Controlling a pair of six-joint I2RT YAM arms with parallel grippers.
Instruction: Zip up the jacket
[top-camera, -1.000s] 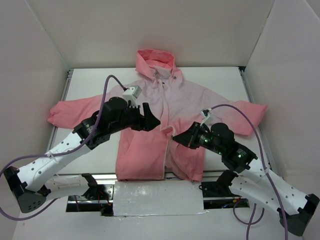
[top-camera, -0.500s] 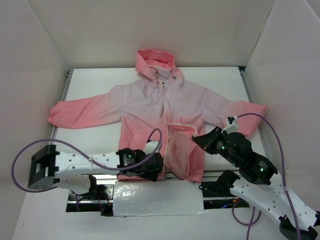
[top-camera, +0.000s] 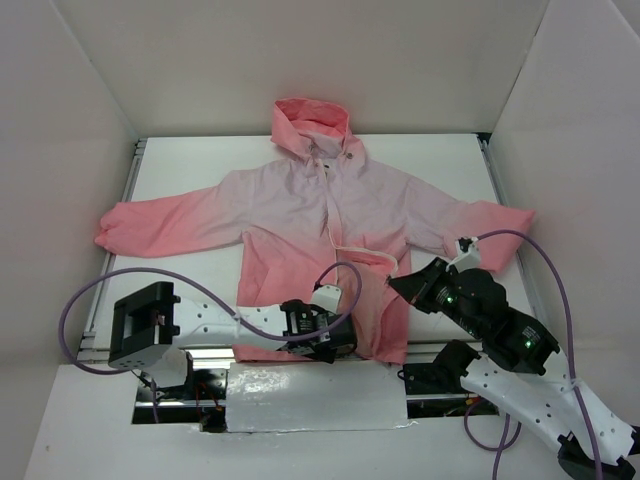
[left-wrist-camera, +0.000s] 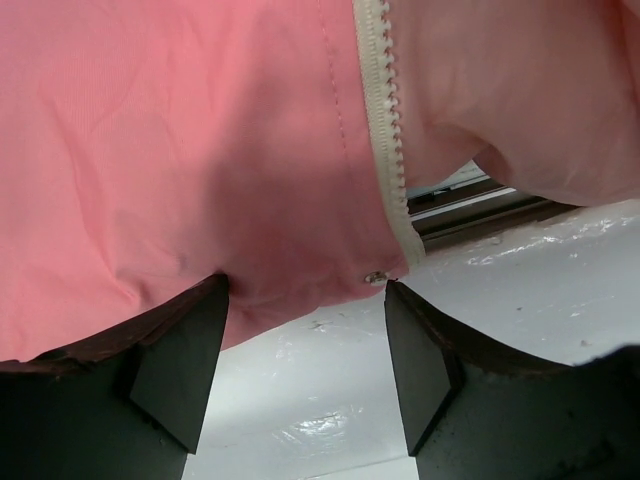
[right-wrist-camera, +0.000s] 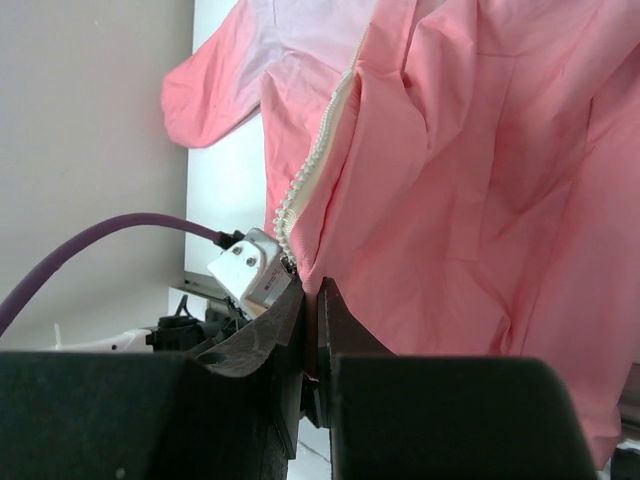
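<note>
The pink jacket (top-camera: 300, 200) lies flat on the white table, hood at the far side, front open below the chest. My left gripper (top-camera: 338, 348) is open at the coral hem, right by the bottom end of the left zipper tape. In the left wrist view the hem (left-wrist-camera: 180, 150) hangs just above the open gripper (left-wrist-camera: 305, 300), with the zipper teeth (left-wrist-camera: 383, 130) and a small snap (left-wrist-camera: 374, 277) at the right finger. My right gripper (top-camera: 393, 284) is shut on the edge of the right front panel (right-wrist-camera: 480, 180), beside its zipper teeth (right-wrist-camera: 318, 155), and lifts it high.
A silver taped plate (top-camera: 315, 395) covers the table's near edge, with a dark slot and rails (left-wrist-camera: 480, 205) just behind it. White walls close in on three sides. The left arm's wrist camera (right-wrist-camera: 250, 268) sits close to my right fingers. Purple cables loop over both arms.
The left arm swung down from the chest to the near hem, then slid right to the zipper's bottom end. The right gripper pulled the front panel to the right and held it.
</note>
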